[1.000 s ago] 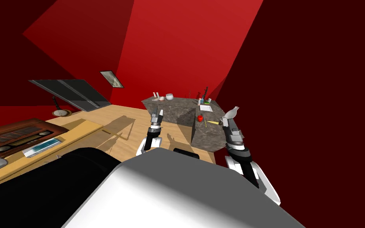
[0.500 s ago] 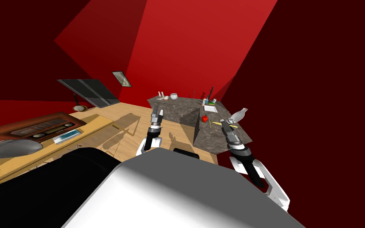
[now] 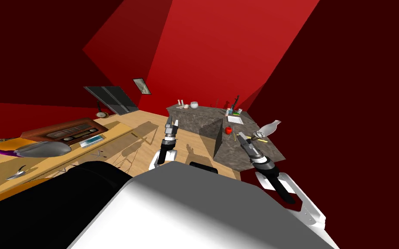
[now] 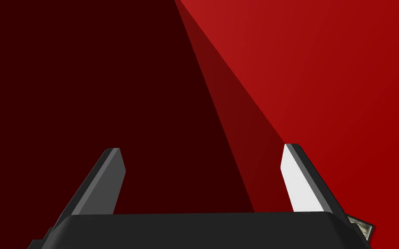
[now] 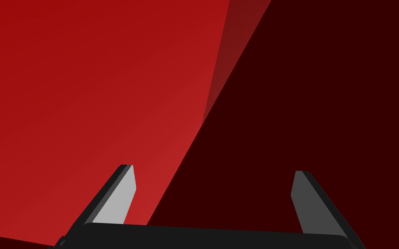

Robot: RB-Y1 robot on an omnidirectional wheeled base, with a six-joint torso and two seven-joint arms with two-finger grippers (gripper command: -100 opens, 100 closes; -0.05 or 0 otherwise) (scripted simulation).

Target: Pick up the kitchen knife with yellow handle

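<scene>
Turning and closing on the grey stone counter [image 3: 237, 153] — reading the head view's shift as own motion, not the things'. Carrying the right gripper [image 3: 240, 137] toward the counter's near right part, fingers parted, gripping nothing, aiming upward rather than down. Finding the knife [image 3: 261, 140] flat on the counter just right of that gripper, yellow handle showing, near the red apple [image 3: 228, 129] and white bottle [image 3: 268, 128]. Holding the left gripper [image 3: 172, 123] left of the counter, likewise spread and empty. Judging the approach still under way — needing a downward wrist tilt next.
</scene>
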